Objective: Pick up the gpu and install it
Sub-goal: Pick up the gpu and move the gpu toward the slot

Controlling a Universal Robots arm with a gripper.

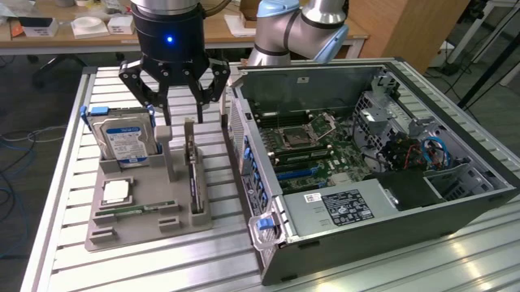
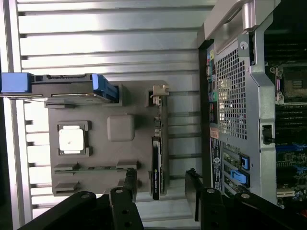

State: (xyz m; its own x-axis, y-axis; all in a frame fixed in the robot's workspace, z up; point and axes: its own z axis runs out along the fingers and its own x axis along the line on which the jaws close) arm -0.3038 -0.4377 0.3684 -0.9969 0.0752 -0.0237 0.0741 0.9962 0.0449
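As I looked in from the near edge of the surface (image 1: 162,267), the gpu (image 1: 195,182) stood on edge in the grey holder (image 1: 134,234), just beside the open computer case (image 1: 455,201); over its far end my pincer (image 1: 180,115) hung spread wide, a finger either side.

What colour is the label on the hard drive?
The label is blue and white; the exterior view shows it best.

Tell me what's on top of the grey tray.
A hard drive and the gpu stand on edge; a processor and memory stick lie flat. The tray slots hide the standing pair's lower edges.
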